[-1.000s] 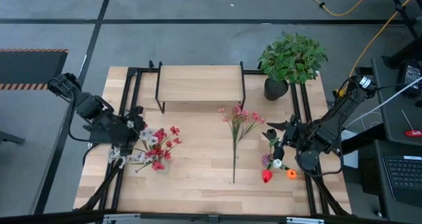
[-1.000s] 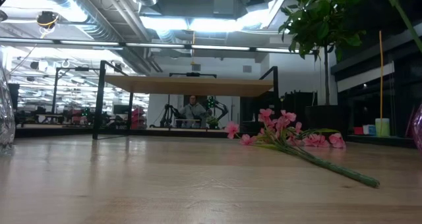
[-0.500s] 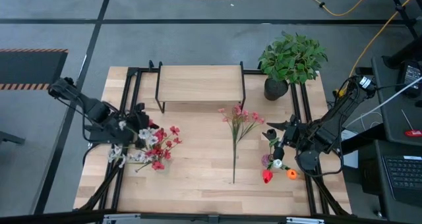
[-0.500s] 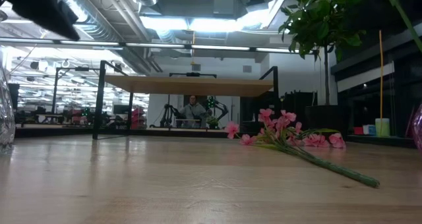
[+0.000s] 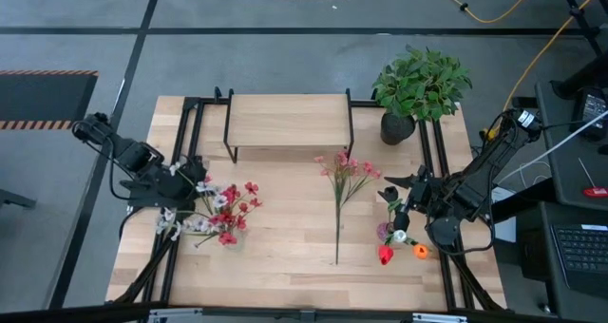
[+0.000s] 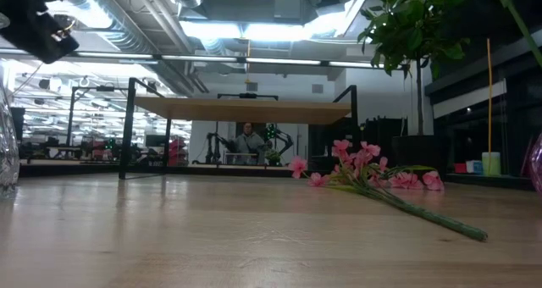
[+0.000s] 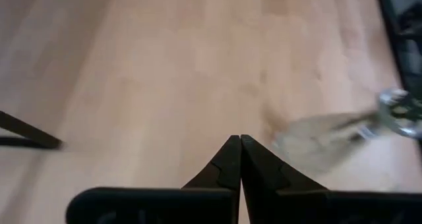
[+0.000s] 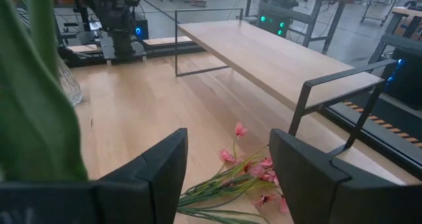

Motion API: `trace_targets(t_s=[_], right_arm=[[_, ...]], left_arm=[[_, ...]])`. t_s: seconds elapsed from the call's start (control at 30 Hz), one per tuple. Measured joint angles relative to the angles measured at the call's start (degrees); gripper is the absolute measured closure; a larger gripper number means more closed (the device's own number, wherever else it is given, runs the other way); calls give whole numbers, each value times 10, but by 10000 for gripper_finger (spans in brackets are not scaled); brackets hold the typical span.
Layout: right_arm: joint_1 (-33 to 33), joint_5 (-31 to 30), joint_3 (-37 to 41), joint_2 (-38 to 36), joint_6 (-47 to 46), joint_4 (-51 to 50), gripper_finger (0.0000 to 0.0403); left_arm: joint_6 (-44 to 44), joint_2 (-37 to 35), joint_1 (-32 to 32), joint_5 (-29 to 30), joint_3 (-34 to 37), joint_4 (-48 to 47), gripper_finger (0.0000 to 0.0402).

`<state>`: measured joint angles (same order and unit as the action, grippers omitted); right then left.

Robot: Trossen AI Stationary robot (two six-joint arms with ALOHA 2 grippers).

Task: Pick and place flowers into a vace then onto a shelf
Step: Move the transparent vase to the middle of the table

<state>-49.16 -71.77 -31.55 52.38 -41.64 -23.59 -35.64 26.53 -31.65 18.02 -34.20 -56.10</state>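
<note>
A pink-bloomed flower stem (image 5: 340,201) lies flat on the table's middle, and shows in the low view (image 6: 373,180) and right wrist view (image 8: 231,183). A bunch of red and white flowers (image 5: 223,214) stands in a clear glass vase (image 6: 7,144) at the left. Red, orange and white blooms (image 5: 394,245) stand in a purple vase at the right. The shelf (image 5: 288,121) stands at the far edge. My left gripper (image 7: 239,141) is shut, above bare table beside the left bunch (image 5: 193,179). My right gripper (image 8: 227,137) is open, hovering by the right vase (image 5: 403,207).
A bushy potted plant (image 5: 418,85) stands at the far right corner beside the shelf. Black rails run along both sides of the table (image 5: 432,161). A green leaf (image 8: 33,85) fills the near side of the right wrist view. A person (image 6: 248,140) sits in the room beyond.
My left gripper has moved lower beside the left bunch, and its arm now shows at the low view's upper left corner. The right arm and the lying pink stem have stayed where they were.
</note>
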Motion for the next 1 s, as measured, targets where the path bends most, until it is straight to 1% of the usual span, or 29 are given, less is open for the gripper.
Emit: trace_targets(t_s=[0.13, 0.23, 0.4, 0.6, 0.67, 0.73, 0.8, 1.0], right_arm=[[0, 0, 0, 0, 0, 0, 186], [0, 0, 0, 0, 0, 0, 186], [0, 0, 0, 0, 1, 0, 186], [0, 0, 0, 0, -1, 0, 186], [0, 0, 0, 0, -1, 1, 186], [0, 0, 0, 0, 0, 1, 186], [0, 0, 0, 0, 4, 1, 186], [0, -1, 0, 0, 13, 1, 186]], left_arm=[[-20, -3, -16, -56, 2, -8, 400], [-35, -3, -34, -62, 26, 9, 401], [-67, -4, -70, -104, 67, 59, 400], [-88, -4, -106, -82, 68, 63, 399], [-85, -3, -119, -61, 72, 76, 400], [-62, -4, -132, -30, 83, 98, 401], [-48, -4, -143, -11, 96, 115, 399], [-95, -4, -153, -10, 123, 146, 382]])
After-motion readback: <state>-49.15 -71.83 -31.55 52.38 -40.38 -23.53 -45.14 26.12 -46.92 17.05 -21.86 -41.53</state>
